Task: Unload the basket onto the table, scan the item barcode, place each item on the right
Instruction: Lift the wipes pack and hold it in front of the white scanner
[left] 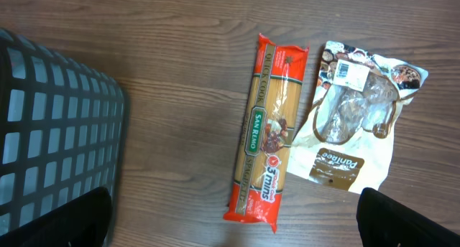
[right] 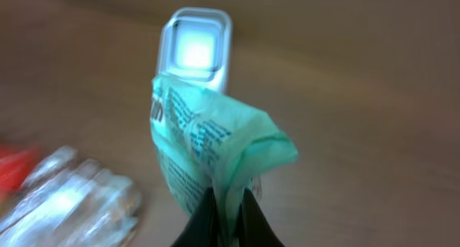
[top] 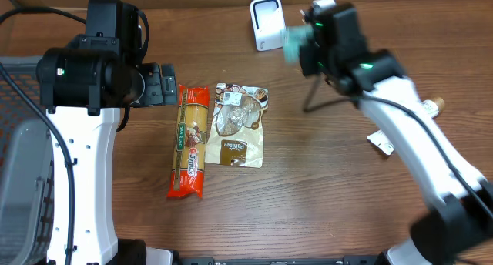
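Note:
My right gripper is shut on a thin green packet with dark print, holding it up right in front of the white barcode scanner, whose window glows. From overhead the green packet hangs just right of the scanner. My left gripper stands open above the table, nothing between its fingers, with the red pasta pack just below it in the left wrist view.
A red spaghetti pack and a clear-and-brown snack bag lie side by side mid-table. A dark mesh basket sits at the left. A white tube with a tan cap is under the right arm.

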